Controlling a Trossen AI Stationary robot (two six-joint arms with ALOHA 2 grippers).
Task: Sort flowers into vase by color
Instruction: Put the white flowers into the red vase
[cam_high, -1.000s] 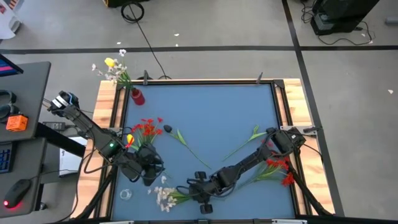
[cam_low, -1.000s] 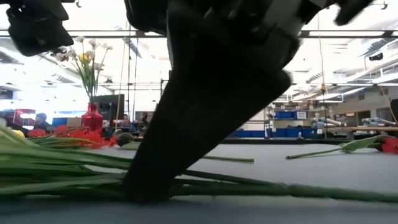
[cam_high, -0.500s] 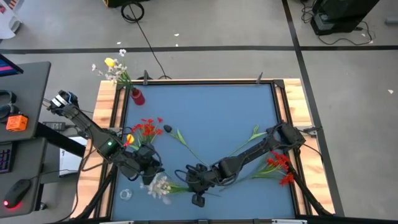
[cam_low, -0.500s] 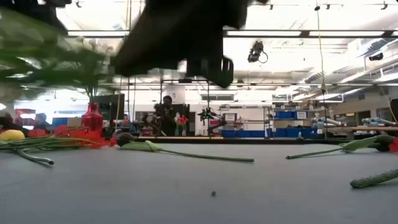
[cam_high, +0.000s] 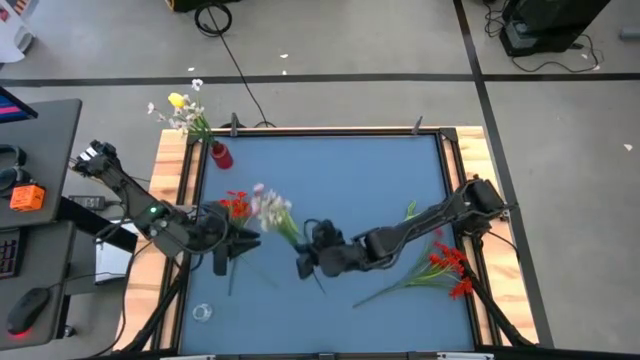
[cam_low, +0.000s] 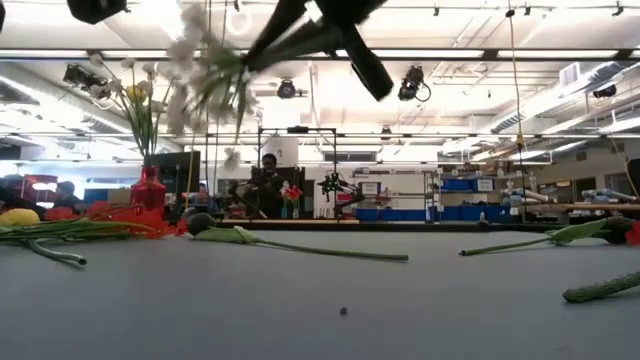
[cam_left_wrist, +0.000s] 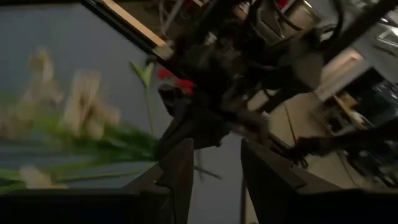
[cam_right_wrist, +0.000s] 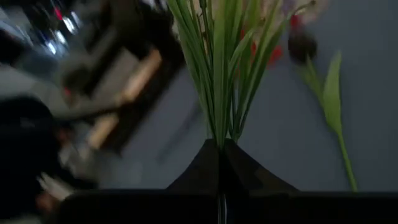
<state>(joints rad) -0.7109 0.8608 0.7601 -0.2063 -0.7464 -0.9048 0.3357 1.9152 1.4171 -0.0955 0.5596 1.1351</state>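
White flower bunch (cam_high: 271, 209) lifted off the table (cam_high: 350, 160) mid-left, stems pinched tight in the right gripper (cam_high: 304, 264), whose arm stretches low across from the right edge; blossoms blurred. Left gripper (cam_high: 222, 262), fingers partly apart and holding nothing, sits just left of the bunch by one red spray (cam_high: 236, 205). Second red spray (cam_high: 448, 266) lies at right; red vase (cam_high: 220, 154) at far-left corner holds yellow-white flowers (cam_high: 181, 108).
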